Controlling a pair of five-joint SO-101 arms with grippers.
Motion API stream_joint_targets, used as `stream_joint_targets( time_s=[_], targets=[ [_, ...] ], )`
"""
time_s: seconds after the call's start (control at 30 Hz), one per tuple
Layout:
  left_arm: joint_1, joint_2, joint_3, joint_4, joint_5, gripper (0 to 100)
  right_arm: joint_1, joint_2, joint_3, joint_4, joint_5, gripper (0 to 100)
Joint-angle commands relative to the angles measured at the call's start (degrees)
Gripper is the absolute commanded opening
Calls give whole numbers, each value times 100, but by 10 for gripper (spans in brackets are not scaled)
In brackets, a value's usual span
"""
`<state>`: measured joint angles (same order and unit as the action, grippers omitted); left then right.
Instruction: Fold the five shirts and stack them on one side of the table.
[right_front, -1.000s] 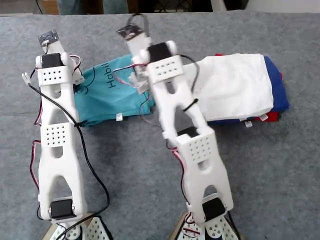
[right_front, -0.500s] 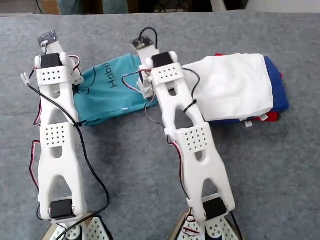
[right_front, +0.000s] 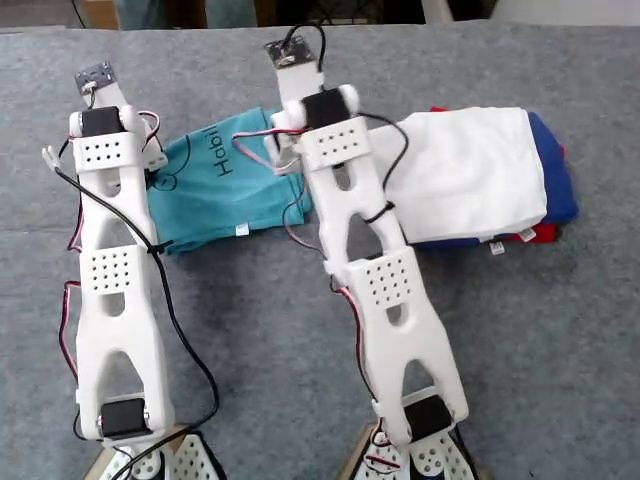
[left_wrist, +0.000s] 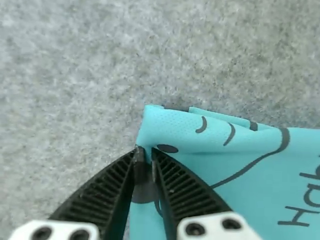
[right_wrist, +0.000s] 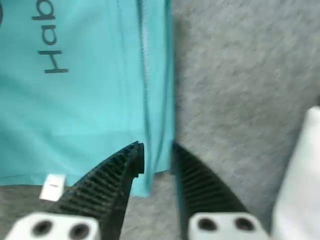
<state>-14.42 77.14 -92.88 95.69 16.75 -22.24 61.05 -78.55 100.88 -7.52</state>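
- Lying flat on the grey bench (right_front: 520, 330) between the two arms is the teal shirt (right_front: 215, 195), partly folded, with its dark print facing up.
- The left claw (left_wrist: 144, 150) is pinching one corner of the teal shirt. Its ribbed fingers (left_wrist: 107, 187) are closed to a sliver, with the cloth caught between the tips.
- The right claw (right_wrist: 156, 150) is sitting over the opposite edge of the same shirt, near a small white tag (right_wrist: 51, 187). It is narrowly parted and hovering above the hem, with its left fingertip over the cloth.
- A white shirt (right_front: 465, 170) is resting folded on top of a blue shirt (right_front: 562, 175), with a red shirt (right_front: 548, 234) peeking out underneath.
- That stack is sitting at the right arm's outer side, apart from the teal shirt.
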Motion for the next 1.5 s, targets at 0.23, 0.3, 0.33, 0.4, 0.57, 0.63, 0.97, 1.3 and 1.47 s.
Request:
stream_joint_targets(
  time_s=[0.23, 0.3, 0.33, 0.4, 0.57, 0.63, 0.97, 1.3, 1.47],
  targets=[
    [-101, -62, -268, 9, 26, 55, -501, -418, 1130, -774, -1565, 433],
    [-101, -62, -268, 9, 26, 55, -527, -268, 1033, -1020, -1697, 424],
    [-84, -62, -268, 9, 26, 55, -554, -189, 971, -1125, -1767, 419],
    [-92, -62, -268, 9, 26, 55, -607, -22, 840, -1248, -1925, 412],
    [-189, -62, -268, -26, 26, 55, -624, 365, 462, -1178, -2198, 410],
    [-180, -62, -268, -26, 26, 55, -659, 514, 391, -1152, -2189, 410],
    [-154, -62, -268, -18, 26, 55, -677, 1218, -48, -1178, -2198, 308],
    [-145, -62, -268, 0, 26, 55, -466, 1754, -567, -1143, -2101, 114],
    [-145, -62, -277, 0, 26, 55, -422, 1508, -567, -1116, -2057, 25]
  ],
)
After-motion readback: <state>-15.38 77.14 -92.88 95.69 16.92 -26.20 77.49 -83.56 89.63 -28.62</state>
